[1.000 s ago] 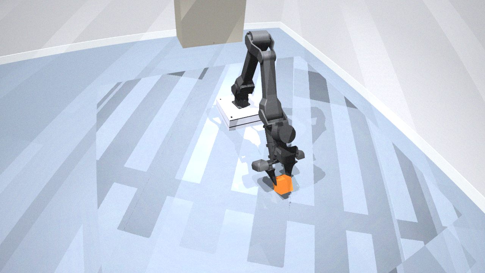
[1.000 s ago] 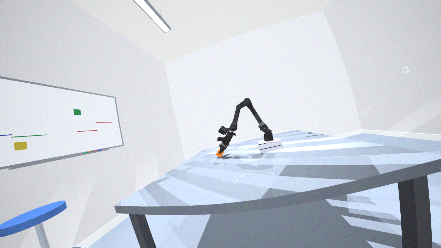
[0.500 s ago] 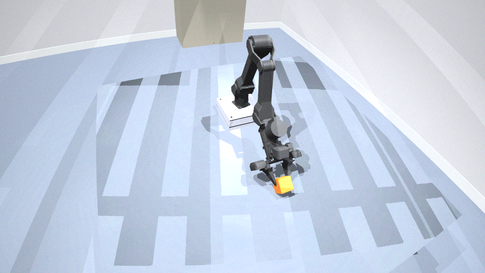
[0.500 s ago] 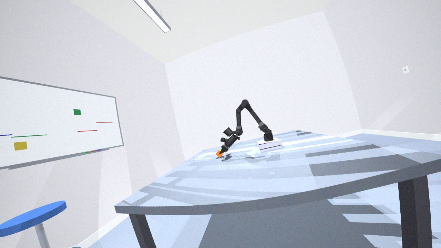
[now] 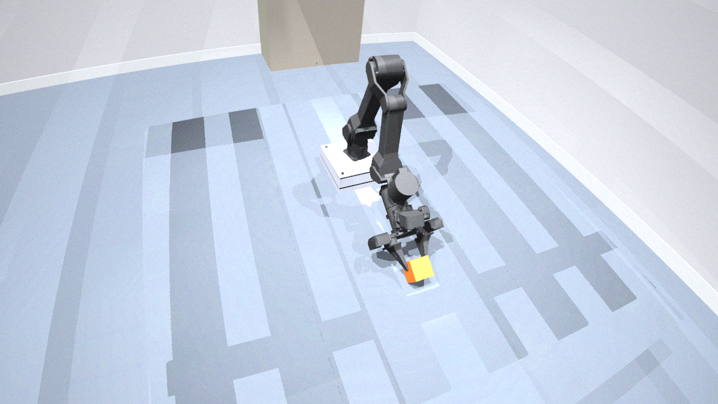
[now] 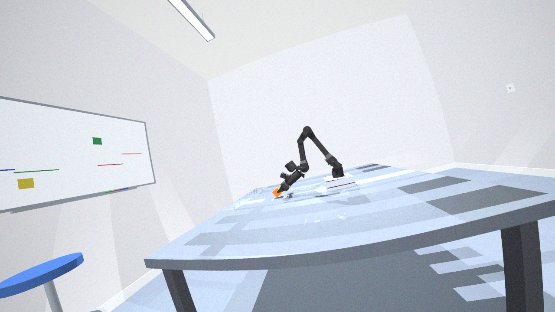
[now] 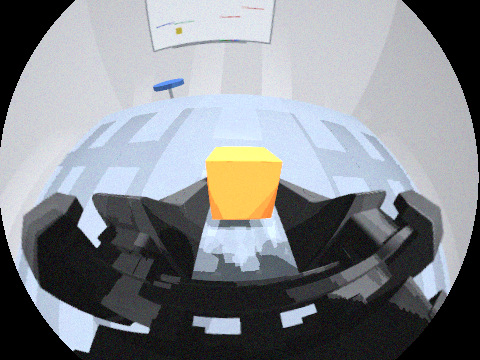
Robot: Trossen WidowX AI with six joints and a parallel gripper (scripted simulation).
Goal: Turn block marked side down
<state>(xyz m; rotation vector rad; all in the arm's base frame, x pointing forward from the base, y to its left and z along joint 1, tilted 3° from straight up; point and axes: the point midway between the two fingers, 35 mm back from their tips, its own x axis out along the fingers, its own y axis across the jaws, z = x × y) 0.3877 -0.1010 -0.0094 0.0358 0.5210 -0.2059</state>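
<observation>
One orange cube point(image 5: 419, 269) pinched between the fingers of the dark parallel-jaw gripper point(image 5: 412, 260), tilted low over the table.

Half the job looks done at best: the block is gripped and angled, with no marking on the faces in view, yet it is not released onto the pale blue table point(image 6: 388, 232), towards its whiteboard-side edge. Only the exterior view shows the arm's steep lean; the wrist and top views show both fingers flanking the cube.

The grey-blue striped table point(image 5: 150, 251) carries the arm's white base plate point(image 5: 335, 163)
</observation>
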